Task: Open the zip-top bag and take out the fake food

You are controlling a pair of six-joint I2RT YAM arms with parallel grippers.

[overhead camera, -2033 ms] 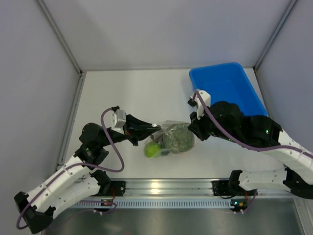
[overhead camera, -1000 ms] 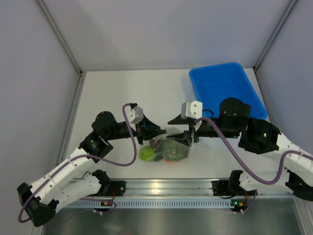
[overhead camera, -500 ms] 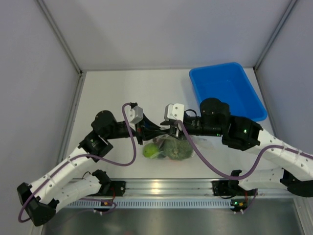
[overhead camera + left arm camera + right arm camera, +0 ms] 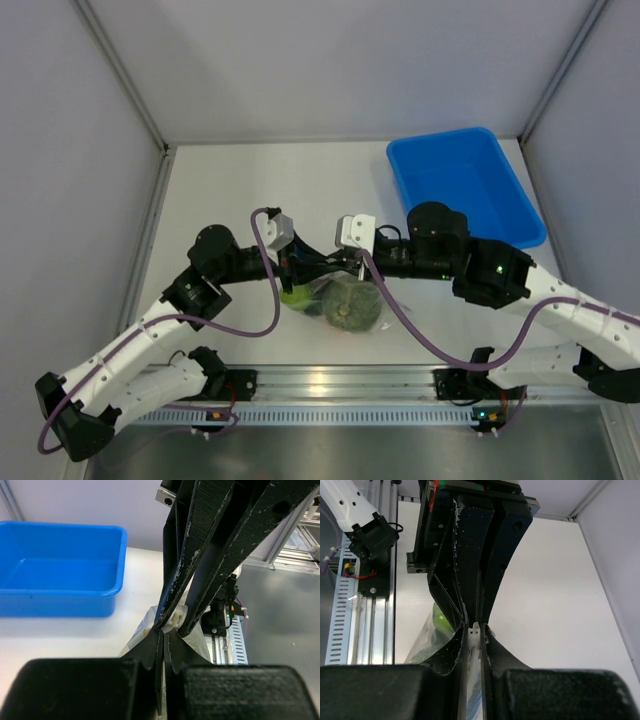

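Right gripper (image 4: 475,629) now on zip-top bag (image 4: 350,303)

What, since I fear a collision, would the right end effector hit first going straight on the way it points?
The left end effector, facing the right end effector almost tip to tip; only the pinched top edge of the zip-top bag seems to lie between them.

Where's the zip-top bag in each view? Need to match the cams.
Top external: zip-top bag sits low centre, between the two arms' tips.
Left wrist: bag just below centre, its top strip pinched by the left claw.
Right wrist: bag lower left of centre, its strip pinched by the right claw.
Shared landmark: the slotted rail at the table's near edge, right of centre in the left wrist view, far left in the right wrist view.
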